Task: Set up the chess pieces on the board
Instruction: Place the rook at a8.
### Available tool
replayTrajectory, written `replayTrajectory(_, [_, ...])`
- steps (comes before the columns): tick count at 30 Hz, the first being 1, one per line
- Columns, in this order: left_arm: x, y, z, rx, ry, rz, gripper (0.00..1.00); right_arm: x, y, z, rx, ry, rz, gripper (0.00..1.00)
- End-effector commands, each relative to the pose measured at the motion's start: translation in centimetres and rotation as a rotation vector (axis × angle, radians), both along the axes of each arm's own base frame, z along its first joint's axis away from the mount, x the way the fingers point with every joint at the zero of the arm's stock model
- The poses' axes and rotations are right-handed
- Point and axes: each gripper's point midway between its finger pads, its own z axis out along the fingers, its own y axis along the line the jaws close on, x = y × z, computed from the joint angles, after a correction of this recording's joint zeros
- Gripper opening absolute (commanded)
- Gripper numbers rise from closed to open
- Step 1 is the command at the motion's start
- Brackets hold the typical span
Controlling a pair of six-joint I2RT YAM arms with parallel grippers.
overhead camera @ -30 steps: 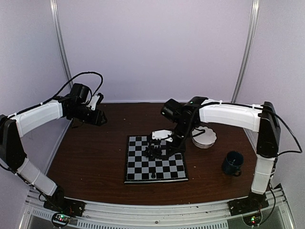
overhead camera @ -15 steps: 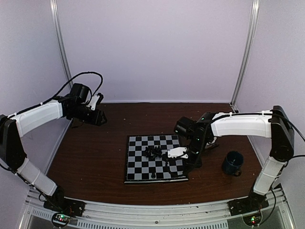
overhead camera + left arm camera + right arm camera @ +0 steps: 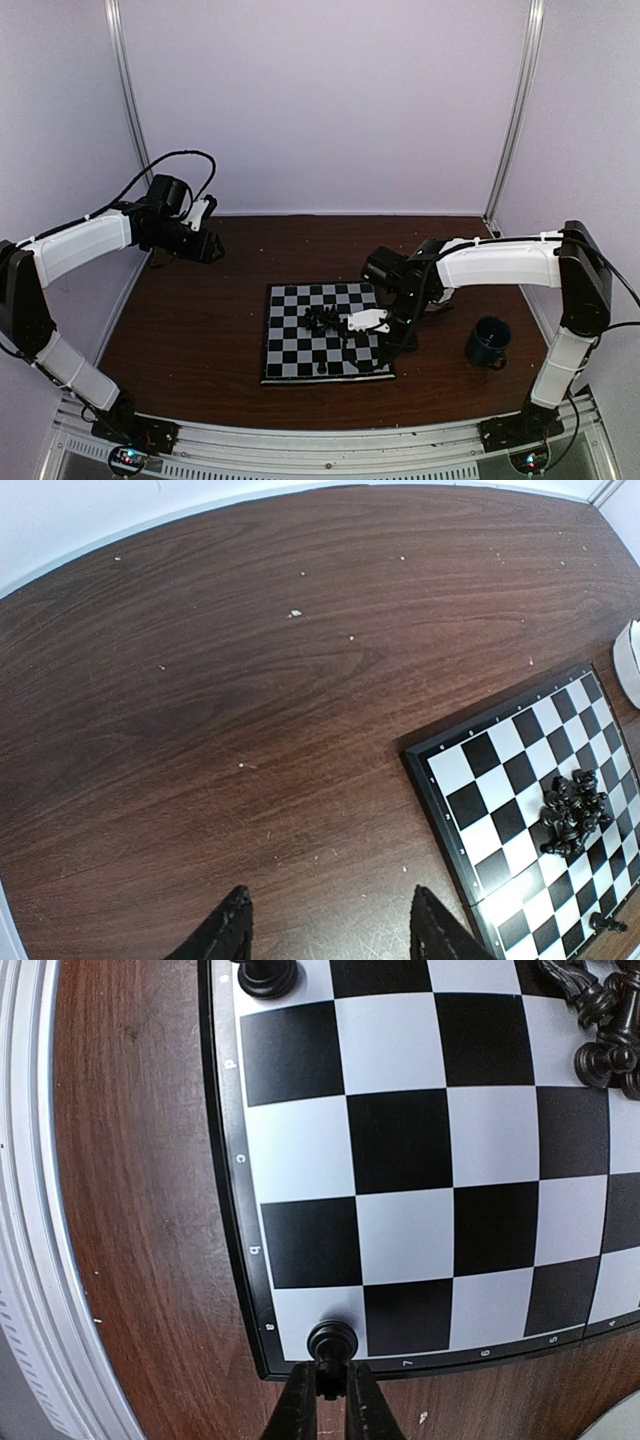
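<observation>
Right hand [image 3: 331, 1375]: grips one chess piece [image 3: 332, 1338] on the board's [image 3: 225, 1160] corner square. Left hand [image 3: 329, 905]: open, well off the board.

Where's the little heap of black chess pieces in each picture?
Top external: the heap sits near the middle of the board.
Left wrist: lower right, on the board.
Right wrist: top right corner, partly cut off.
Shared landmark: the checkered board.
</observation>
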Motion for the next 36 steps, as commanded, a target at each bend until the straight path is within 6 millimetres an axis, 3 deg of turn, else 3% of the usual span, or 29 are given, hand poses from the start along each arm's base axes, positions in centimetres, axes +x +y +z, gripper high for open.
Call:
replayTrajectory(1, [0.6, 0.2, 0.8, 0.0, -0.036, -0.001, 0.54, -0.1, 0.4, -0.1, 0.006, 0.008, -0.003, 0.05])
replayTrajectory(22, [0.6, 0.1, 0.5, -0.005, -0.025, -0.007, 0.54, -0.9, 0.6, -0.5, 0.005, 0.035, 0.01, 0.07])
replayTrajectory(36, [0.6, 0.1, 0.4, -0.004, -0.022, -0.008, 0.54, -1.0, 0.5, 0.6, 0.019, 0.028, 0.005, 0.21])
